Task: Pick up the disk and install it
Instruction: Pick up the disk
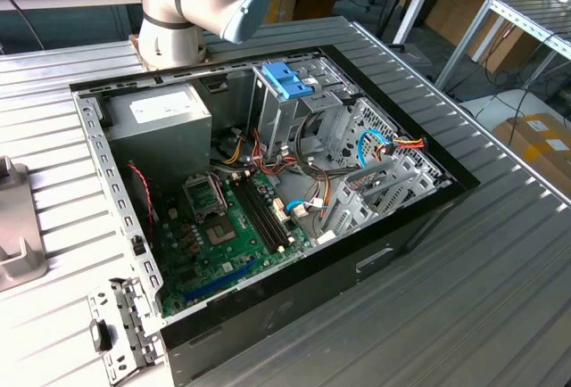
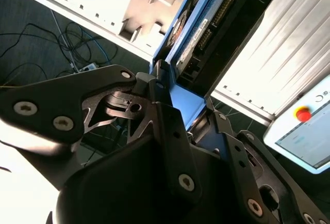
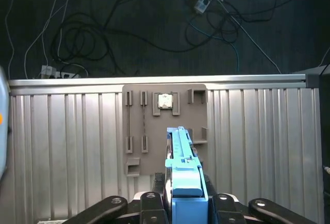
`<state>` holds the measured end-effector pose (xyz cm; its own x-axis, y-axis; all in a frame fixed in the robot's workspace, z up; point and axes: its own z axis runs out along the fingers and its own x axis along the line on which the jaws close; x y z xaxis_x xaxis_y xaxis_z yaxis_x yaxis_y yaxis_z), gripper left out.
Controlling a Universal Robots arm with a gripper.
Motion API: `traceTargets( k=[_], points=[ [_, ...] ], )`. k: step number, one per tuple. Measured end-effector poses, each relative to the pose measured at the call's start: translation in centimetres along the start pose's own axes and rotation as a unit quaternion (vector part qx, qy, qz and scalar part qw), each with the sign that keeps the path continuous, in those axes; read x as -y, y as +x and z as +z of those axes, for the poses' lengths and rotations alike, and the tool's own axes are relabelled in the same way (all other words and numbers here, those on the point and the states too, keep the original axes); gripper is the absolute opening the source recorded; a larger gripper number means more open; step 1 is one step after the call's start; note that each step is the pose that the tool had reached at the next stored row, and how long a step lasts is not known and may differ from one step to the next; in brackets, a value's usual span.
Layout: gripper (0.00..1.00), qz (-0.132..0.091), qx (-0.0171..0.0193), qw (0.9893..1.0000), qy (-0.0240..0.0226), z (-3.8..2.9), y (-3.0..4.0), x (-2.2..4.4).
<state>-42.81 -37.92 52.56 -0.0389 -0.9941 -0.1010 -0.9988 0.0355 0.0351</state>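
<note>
1. An open black desktop computer case lies on its side on the ribbed aluminium worktop.
2. It holds a grey power-supply box with a white sticker, a green motherboard and a light-blue ribbed plastic latch.
3. In the first wrist view, a grey slotted fixture plate lies on the worktop, with tangled cables on the dark floor beyond.

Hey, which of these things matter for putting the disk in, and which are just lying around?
For the job: silver-grey metal disk with blue plastic bracket, held by the black gripper; open black computer case.
Lying about: grey slotted holder plate; white pendant with red button; loose grey metal bracket; black floor cables.
</note>
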Motion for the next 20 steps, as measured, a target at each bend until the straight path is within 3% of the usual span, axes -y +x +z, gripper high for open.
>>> traceTargets(
  k=[20],
  points=[
    [0.37,0.0,0.0,1.0,0.0,-0.1,0.59,1.31]
  ],
)
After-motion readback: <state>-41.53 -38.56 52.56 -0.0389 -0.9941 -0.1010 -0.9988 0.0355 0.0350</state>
